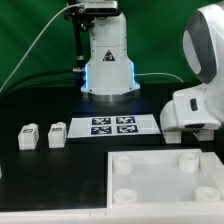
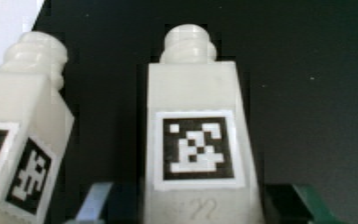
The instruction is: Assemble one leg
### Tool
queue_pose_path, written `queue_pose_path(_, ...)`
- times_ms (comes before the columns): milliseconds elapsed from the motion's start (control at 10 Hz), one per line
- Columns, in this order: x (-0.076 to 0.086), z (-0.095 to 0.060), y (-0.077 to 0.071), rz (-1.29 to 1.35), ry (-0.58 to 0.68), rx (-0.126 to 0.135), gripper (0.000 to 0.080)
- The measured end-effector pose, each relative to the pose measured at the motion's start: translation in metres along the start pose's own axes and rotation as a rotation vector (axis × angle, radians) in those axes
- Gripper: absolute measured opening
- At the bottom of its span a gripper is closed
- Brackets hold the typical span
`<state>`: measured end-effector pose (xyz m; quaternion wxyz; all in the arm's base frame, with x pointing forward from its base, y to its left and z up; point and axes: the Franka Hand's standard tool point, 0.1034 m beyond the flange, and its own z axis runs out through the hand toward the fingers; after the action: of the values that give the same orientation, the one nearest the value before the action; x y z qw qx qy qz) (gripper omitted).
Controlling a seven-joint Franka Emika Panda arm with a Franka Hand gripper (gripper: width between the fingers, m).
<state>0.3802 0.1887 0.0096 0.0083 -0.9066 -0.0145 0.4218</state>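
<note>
In the wrist view a white leg (image 2: 194, 120) lies on the black table, with a black-and-white tag on its upper face and a ribbed peg at its far end. My gripper (image 2: 197, 205) is closed on the leg's near end. One fingertip (image 2: 98, 200) and the other (image 2: 304, 200) stand on either side of it. A second leg (image 2: 25, 130) lies close beside the first. In the exterior view two small white legs (image 1: 26, 135) (image 1: 57, 133) sit at the left. The fingers are hidden there behind the white arm (image 1: 195, 95).
The marker board (image 1: 112, 125) lies in front of the robot base (image 1: 108, 65). The large white square piece with round corner sockets (image 1: 160, 200) lies at the front of the exterior view, below the arm.
</note>
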Motion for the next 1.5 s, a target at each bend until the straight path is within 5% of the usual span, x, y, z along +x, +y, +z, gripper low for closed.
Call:
queue_pose_path(300,-0.002,-0.007,0.004,-0.031,-0.009,-0.007,0.0292)
queue_pose_path(500,-0.011,-0.075,0.021,-0.085,0.091,0.017,0.0292)
queue_pose_path(700,-0.022,-0.127,0.038,-0.089,0.188,0.046,0.0294)
queue_pose_path(900,-0.045,-0.173,0.050,-0.070,0.416,0.048,0.0294)
queue_pose_path(1300,-0.033,-0.180,0.054,-0.089,0.772,0.046,0.0294)
queue_pose_path(1500,-0.015,-0.230,0.087,-0.142,0.980,0.020,0.0294)
